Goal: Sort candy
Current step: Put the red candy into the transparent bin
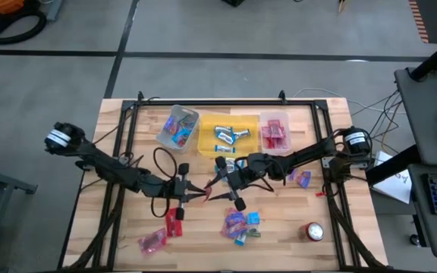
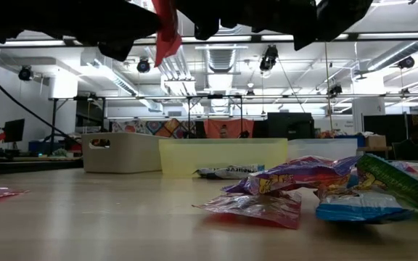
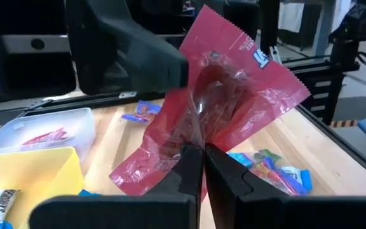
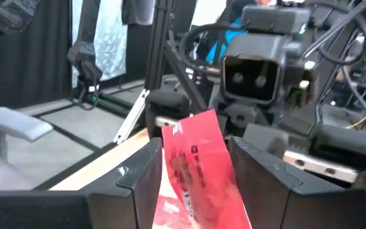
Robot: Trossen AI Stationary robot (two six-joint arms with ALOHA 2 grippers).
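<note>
A red candy (image 3: 224, 102) is pinched in the shut left tool (image 3: 203, 166) above the counter (image 1: 279, 227), between the spread fingers of the right tool (image 4: 192, 168) (nothing gripped) — a handoff slip is risked if released early.

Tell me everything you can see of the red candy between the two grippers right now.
The red candy is a shiny, crinkled red wrapper with serrated ends and small white print. It is held up off the table near the table's middle, tilted. The left gripper is shut on the middle of it. Part of it stands between the open fingers of the right gripper, which do not visibly press on it.
</note>
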